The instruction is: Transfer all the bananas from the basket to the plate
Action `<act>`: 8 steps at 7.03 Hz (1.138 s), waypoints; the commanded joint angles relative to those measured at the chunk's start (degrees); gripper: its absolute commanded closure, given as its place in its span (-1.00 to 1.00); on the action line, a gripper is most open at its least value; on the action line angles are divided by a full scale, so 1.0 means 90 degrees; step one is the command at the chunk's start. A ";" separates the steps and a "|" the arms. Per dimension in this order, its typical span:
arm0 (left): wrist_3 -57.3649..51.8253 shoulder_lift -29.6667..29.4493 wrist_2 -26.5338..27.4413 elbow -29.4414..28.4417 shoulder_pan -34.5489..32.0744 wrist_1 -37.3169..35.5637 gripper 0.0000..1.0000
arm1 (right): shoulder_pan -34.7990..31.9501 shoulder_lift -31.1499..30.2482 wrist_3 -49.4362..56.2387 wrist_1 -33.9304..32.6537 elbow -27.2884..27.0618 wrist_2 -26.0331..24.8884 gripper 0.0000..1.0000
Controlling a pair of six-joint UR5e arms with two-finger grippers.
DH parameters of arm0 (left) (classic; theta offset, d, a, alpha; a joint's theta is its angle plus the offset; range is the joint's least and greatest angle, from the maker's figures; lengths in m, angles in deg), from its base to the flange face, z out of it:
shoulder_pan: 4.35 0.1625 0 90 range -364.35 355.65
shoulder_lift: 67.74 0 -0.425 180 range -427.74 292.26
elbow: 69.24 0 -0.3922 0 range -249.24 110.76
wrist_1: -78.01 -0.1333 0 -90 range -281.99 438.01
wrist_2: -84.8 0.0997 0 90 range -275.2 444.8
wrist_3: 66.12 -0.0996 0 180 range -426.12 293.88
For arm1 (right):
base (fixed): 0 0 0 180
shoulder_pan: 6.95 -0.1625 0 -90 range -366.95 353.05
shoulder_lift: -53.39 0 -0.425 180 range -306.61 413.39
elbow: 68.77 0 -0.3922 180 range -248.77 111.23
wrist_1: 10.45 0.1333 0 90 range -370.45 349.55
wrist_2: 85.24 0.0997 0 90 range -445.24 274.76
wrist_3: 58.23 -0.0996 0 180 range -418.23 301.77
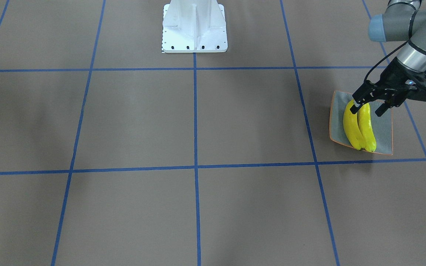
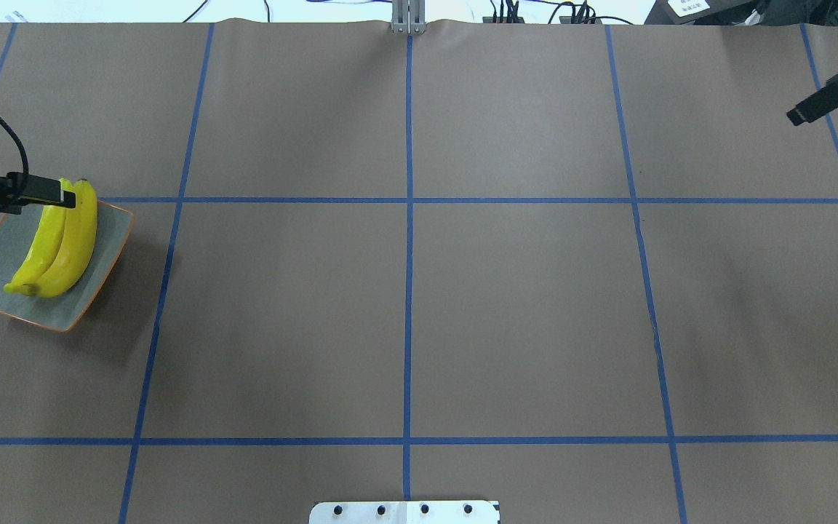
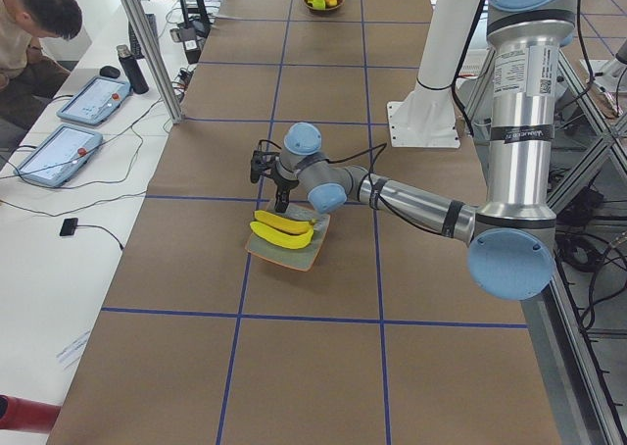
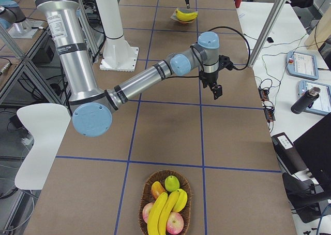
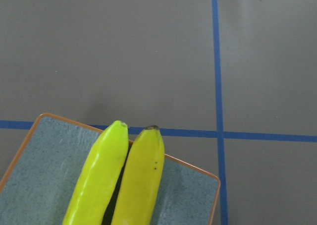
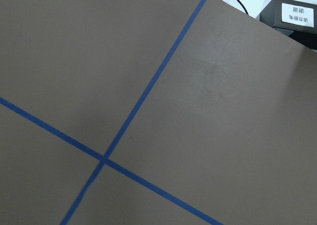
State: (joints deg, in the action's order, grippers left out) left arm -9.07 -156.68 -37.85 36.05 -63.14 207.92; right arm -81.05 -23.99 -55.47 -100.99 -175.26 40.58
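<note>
Two bananas (image 1: 351, 129) lie side by side on the plate (image 1: 383, 137), touching along their length. That packing likely leaves bare dish beside them for the rest. The plate sits on the bench (image 1: 250, 118) at the robot's left end.

The left pincer (image 1: 367, 111) hangs just over the bananas' ends nearest the robot's base. Its jaws are spread wide and grip nothing — the look of a release.

Two more bananas (image 4: 160, 217) lie in the basket (image 4: 141, 209) at the bench's opposite end, among other fruit (image 4: 171, 183), so I judge the job about half done.

The right pincer (image 4: 216, 91) hovers over bare bench, well apart from both basket and plate — perhaps to stay out of the way. Its jaws are apart.
</note>
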 commanded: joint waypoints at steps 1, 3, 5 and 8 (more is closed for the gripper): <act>0.0008 -0.0040 -0.0024 0.0059 -0.0001 0.0067 -0.99 | -0.0854 -0.0881 0.2027 -0.0008 0.0046 0.0238 -1.00; 0.0009 -0.0079 -0.0024 0.0088 0.0009 0.0067 -0.99 | -0.1597 -0.1478 0.4155 0.0001 0.0453 0.0190 -1.00; 0.0009 -0.0109 -0.0024 0.0098 0.0009 0.0067 -0.99 | -0.2039 -0.1956 0.5285 0.0369 0.0875 -0.0265 -1.00; 0.0009 -0.0109 -0.0014 0.0137 -0.0001 0.0067 -0.99 | -0.2060 -0.2983 0.5319 0.3282 0.2353 -0.0943 -1.00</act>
State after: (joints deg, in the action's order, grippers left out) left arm -8.99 -157.65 -37.99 37.17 -63.14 208.52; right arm -99.42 -48.02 -7.52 -82.28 -160.74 33.00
